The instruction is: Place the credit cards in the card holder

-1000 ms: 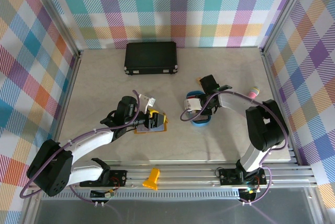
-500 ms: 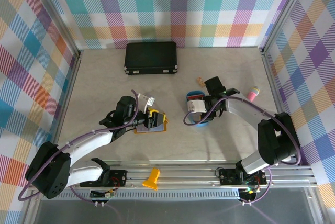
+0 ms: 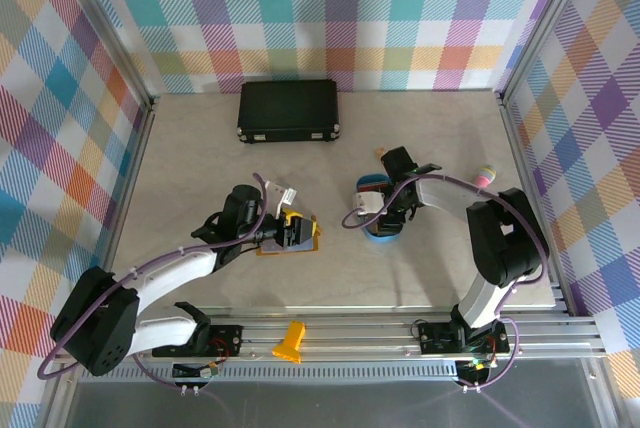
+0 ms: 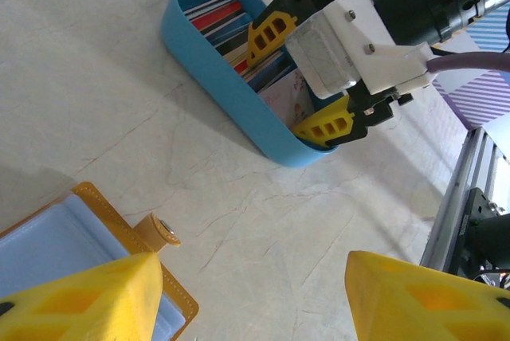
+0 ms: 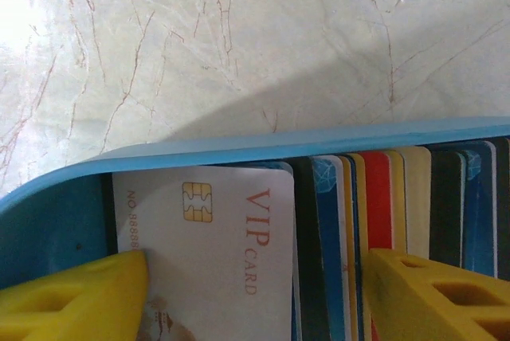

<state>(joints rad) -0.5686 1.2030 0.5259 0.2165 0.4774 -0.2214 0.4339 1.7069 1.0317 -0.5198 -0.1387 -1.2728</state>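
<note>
COLOURS AND PATTERNS

Tray [image 4: 227, 102]: plain light blue.
Credit cards [image 5: 374, 213]: red, yellow, blue, black, cream edges; front card [image 5: 215, 253] white with gold chip, red "VIP" lettering.
Card holder [image 4: 80, 241]: mustard yellow outside, pale blue inside.
Case [image 3: 288, 111]: black.
Table [image 3: 190, 168]: beige, veined.
Walls [image 3: 330, 8]: multicolour plaid.

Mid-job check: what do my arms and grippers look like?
White link shells, black joints and a purple cable on the left arm and right arm. Yellow cut-out fingers on the left gripper and right gripper; the right one has a white screwed mount.
</note>
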